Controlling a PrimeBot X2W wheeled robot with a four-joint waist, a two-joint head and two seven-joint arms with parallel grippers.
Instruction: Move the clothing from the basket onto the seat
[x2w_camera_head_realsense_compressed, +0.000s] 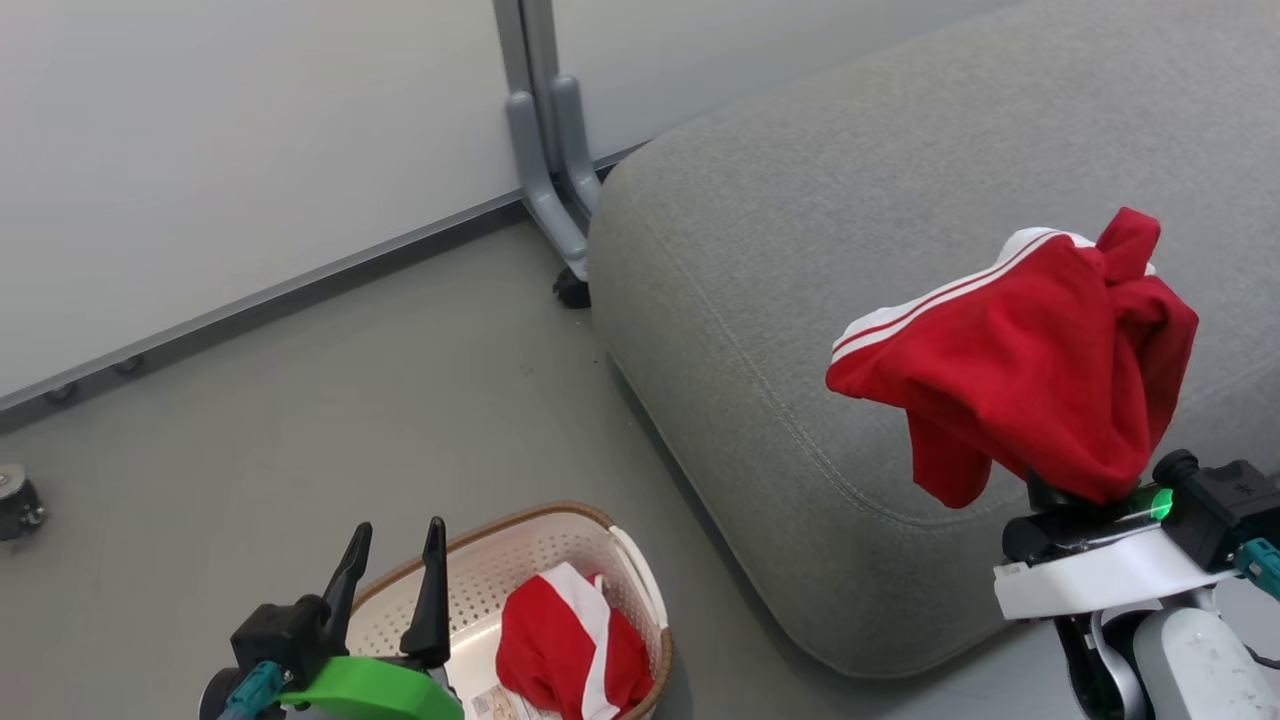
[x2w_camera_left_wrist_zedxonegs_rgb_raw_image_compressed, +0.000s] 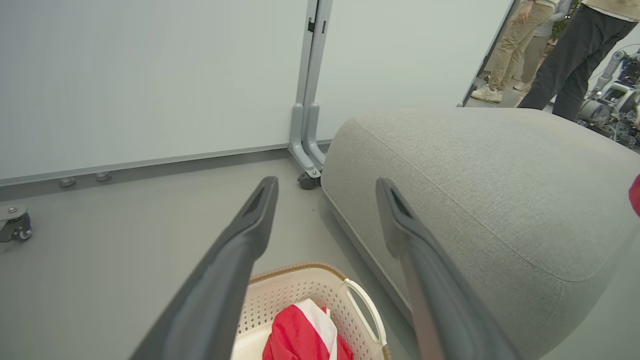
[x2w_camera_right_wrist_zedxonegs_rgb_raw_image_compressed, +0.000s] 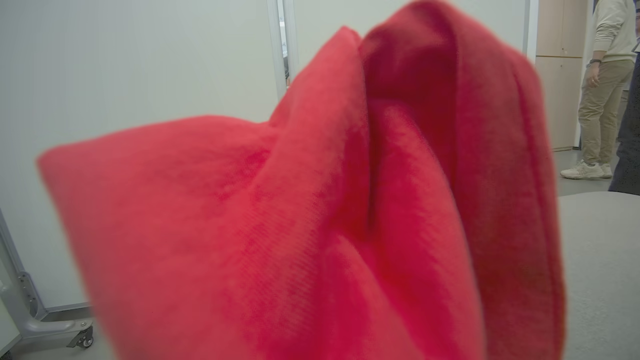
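Note:
One piece of red clothing (x2w_camera_head_realsense_compressed: 1030, 380) with white stripes hangs bunched over my right gripper (x2w_camera_head_realsense_compressed: 1075, 520), which is shut on it above the front right of the light-grey seat (x2w_camera_head_realsense_compressed: 800, 250). The cloth hides that gripper's fingers. In the right wrist view the red clothing (x2w_camera_right_wrist_zedxonegs_rgb_raw_image_compressed: 325, 225) is very close, with the seat (x2w_camera_right_wrist_zedxonegs_rgb_raw_image_compressed: 600, 260) behind it. A second red-and-white garment (x2w_camera_head_realsense_compressed: 560, 640) lies in the cream basket (x2w_camera_head_realsense_compressed: 520, 515) on the floor beside the seat. My left gripper (x2w_camera_head_realsense_compressed: 399, 525) stands open and empty over the basket's left side. The left wrist view has my left gripper (x2w_camera_left_wrist_zedxonegs_rgb_raw_image_compressed: 326, 183), basket (x2w_camera_left_wrist_zedxonegs_rgb_raw_image_compressed: 300, 287), garment (x2w_camera_left_wrist_zedxonegs_rgb_raw_image_compressed: 300, 335) and seat (x2w_camera_left_wrist_zedxonegs_rgb_raw_image_compressed: 475, 175).
A pale partition wall stands behind, with a grey foot and caster (x2w_camera_head_realsense_compressed: 555, 200) at the seat's far corner. Another caster (x2w_camera_head_realsense_compressed: 15, 500) sits on the floor at the left. People's legs (x2w_camera_left_wrist_zedxonegs_rgb_raw_image_compressed: 510, 50) stand beyond the seat. A paper label (x2w_camera_head_realsense_compressed: 495, 705) lies in the basket.

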